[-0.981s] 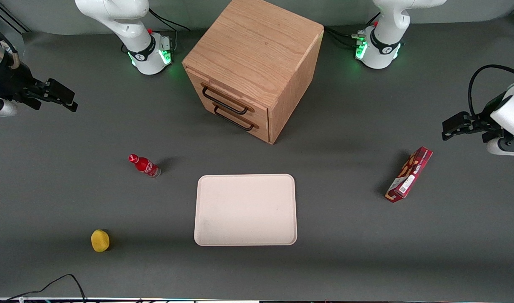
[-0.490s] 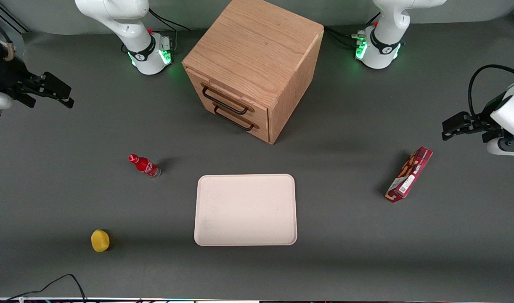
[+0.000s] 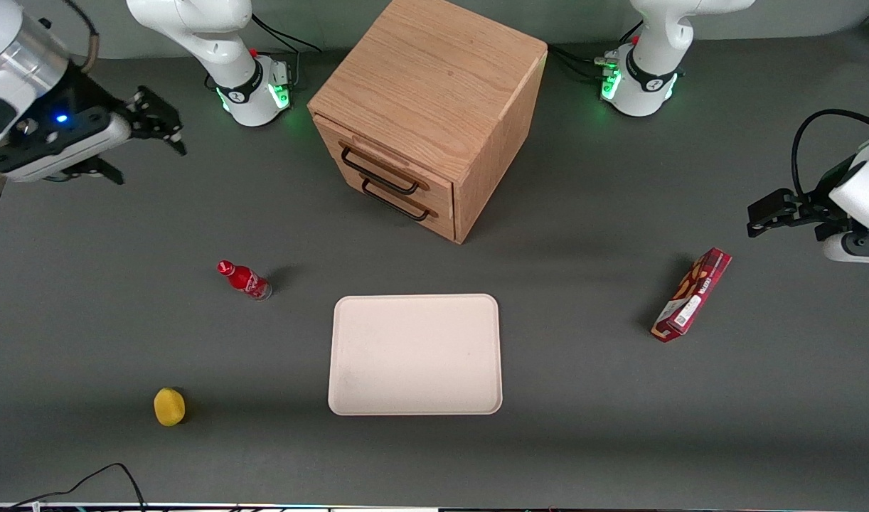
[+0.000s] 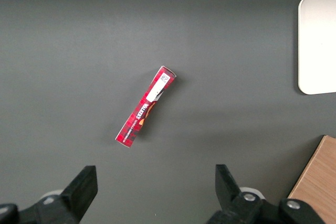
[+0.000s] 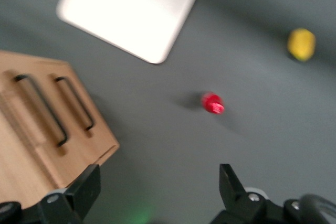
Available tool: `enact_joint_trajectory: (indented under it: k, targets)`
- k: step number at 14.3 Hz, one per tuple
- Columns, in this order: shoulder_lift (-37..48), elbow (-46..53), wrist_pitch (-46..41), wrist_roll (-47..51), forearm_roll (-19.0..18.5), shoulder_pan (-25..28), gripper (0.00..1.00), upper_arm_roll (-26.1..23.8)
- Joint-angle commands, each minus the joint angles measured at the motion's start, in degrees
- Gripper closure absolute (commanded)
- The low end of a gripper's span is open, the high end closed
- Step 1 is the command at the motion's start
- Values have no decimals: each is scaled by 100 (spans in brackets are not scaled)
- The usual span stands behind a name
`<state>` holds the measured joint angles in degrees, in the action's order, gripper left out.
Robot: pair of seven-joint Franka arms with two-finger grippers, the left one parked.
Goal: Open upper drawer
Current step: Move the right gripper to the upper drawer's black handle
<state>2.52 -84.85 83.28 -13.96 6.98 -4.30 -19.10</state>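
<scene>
The light-oak cube cabinet [image 3: 434, 78] stands at the back middle of the table. The upper drawer [image 3: 399, 165] is shut, its black bar handle [image 3: 380, 171] just above the lower drawer's handle [image 3: 395, 201]. Both handles show in the right wrist view, the upper one [image 5: 41, 109] beside the lower one [image 5: 76, 103]. My right gripper [image 3: 148, 153] is open and empty, in the air at the working arm's end of the table, well off to the side of the cabinet's front. Its fingers [image 5: 86, 184] frame bare table.
A pale tray [image 3: 414, 354] lies in front of the cabinet, nearer the front camera. A red bottle [image 3: 244, 279] lies between the gripper and the tray, and a yellow ball [image 3: 169, 407] nearer the camera. A red box [image 3: 692, 295] lies toward the parked arm's end.
My right gripper has swung in from the table's edge toward the cabinet and turned, with more of the wrist now in view. The drawers and loose objects have not moved.
</scene>
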Motion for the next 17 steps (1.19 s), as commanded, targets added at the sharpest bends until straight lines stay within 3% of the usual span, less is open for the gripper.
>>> enact_joint_trajectory:
  k: [1,4,9,17]
  targets:
    - [-338,249,-13,-527,207,61,0,-601]
    - [-769,285,65,-555,216,61,0,-1279]
    - [-1595,215,346,-599,243,69,0,-1789]
    - [-2036,-707,1304,-765,418,34,0,-2159]
